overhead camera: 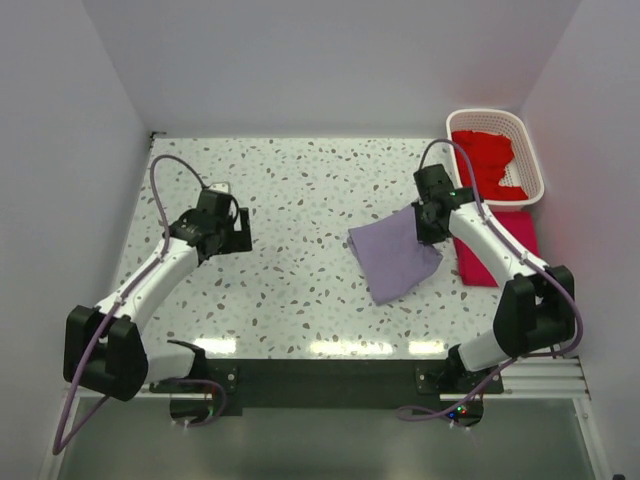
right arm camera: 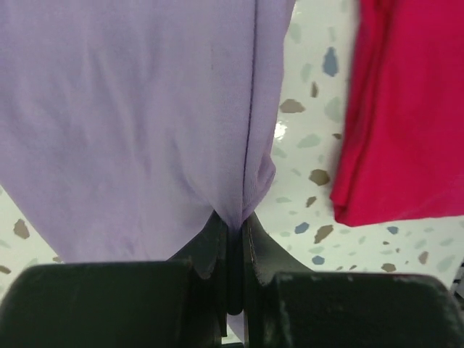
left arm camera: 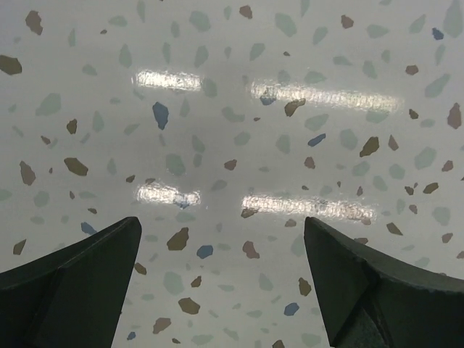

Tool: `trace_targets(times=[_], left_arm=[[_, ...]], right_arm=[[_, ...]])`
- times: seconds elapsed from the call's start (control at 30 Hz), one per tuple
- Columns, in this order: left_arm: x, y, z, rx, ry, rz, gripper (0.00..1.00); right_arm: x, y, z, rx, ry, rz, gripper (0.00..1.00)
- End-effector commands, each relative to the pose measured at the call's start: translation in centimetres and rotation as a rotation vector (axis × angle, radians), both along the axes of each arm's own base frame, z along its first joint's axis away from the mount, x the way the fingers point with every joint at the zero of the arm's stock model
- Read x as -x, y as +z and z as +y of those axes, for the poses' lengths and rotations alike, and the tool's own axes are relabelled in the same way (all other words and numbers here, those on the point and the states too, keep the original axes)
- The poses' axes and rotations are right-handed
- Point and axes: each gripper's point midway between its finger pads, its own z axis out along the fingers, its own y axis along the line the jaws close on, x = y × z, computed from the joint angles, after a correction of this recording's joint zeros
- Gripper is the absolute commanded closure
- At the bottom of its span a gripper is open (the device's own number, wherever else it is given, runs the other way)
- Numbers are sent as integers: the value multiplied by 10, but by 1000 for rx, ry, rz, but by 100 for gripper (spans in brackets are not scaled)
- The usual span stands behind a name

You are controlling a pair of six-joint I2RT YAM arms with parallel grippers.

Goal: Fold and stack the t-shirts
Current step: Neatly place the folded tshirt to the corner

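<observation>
Right fingers (right arm camera: 255, 243) are pinched together on an edge of the lavender t-shirt (overhead camera: 395, 255), which hangs folded from them above the worktop (overhead camera: 300, 200) at about 3 o'clock from centre. My left fingers (left arm camera: 80, 283) stand wide apart over bare worktop at 9 o'clock, holding nothing.

I judge this to be the stacking step. The crimson-pink t-shirt (overhead camera: 525, 232) sits folded just at 3 o'clock of the lavender one. The next move calls for carrying the pinched edge across onto it without letting the fold spill open, and my left fingers are too far off to steady the cloth. More red t-shirts (overhead camera: 485, 160) wait in the basket (overhead camera: 487, 114) at 1 o'clock.

My right wrist view shows the cloth gathered into the pinch and a strip of worktop between the two shirts. From the top view I cannot see that pinch, but I get the whole layout. My left wrist view gives only speckled surface.
</observation>
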Motion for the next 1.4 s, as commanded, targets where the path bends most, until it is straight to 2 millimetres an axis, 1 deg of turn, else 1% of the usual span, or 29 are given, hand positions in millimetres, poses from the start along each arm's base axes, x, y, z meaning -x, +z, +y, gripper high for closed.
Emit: trace_targets(times=[0.0,0.1,0.13,0.17,0.2,0.23,0.3,0.43,0.5,0.53,0.57,0.63,0.7,0.77,0.8,0.9,1.03,1.13,1.17,1.3,1.37], left_arm=[[-6,15,8,31,29,-88,0],[-6,20,15,13,54,-110,0],[-6,21,16,10,58,-113,0],[-6,21,16,11,59,-116,0],[-5,22,16,14,58,-123,0],[-4,22,16,13,59,-123,0],[-4,23,18,8,61,-125,0],[-4,24,20,5,70,-131,0],[-4,24,22,4,73,-129,0],[-3,23,21,5,72,-128,0],[-4,24,22,7,73,-128,0],[-4,23,22,11,73,-129,0],[-3,21,21,14,68,-121,0],[-4,20,21,15,65,-119,0],[-4,20,21,14,66,-118,0],[-3,18,22,13,69,-112,0],[-4,16,22,13,68,-105,0],[-5,13,21,19,64,-95,0],[-4,11,22,18,64,-87,1],[-5,8,23,19,68,-74,1],[-4,5,23,21,65,-63,1]], right_arm=[[-14,40,-35,119,-77,-108,100],[-24,52,-50,140,-125,-158,100],[-26,54,-60,148,-152,-167,100],[-30,59,-64,148,-168,-182,100],[-30,61,-69,154,-180,-184,100],[-31,64,-79,160,-208,-192,100],[-32,73,-88,170,-233,-216,100],[-28,86,-108,182,-290,-255,100],[-26,94,-118,201,-291,-274,100],[-24,95,-126,209,-307,-277,100],[-25,99,-129,220,-298,-283,100],[-21,103,-148,236,-334,-284,100],[-25,109,-158,255,-336,-307,100],[-27,112,-172,263,-359,-320,100],[-27,108,-177,284,-343,-296,100],[-26,105,-193,293,-368,-284,100],[-25,101,-207,291,-403,-285,100],[-21,99,-211,291,-428,-287,100],[-19,96,-212,297,-432,-283,100],[-16,99,-211,291,-433,-314,100],[-14,98,-212,296,-432,-310,100]])
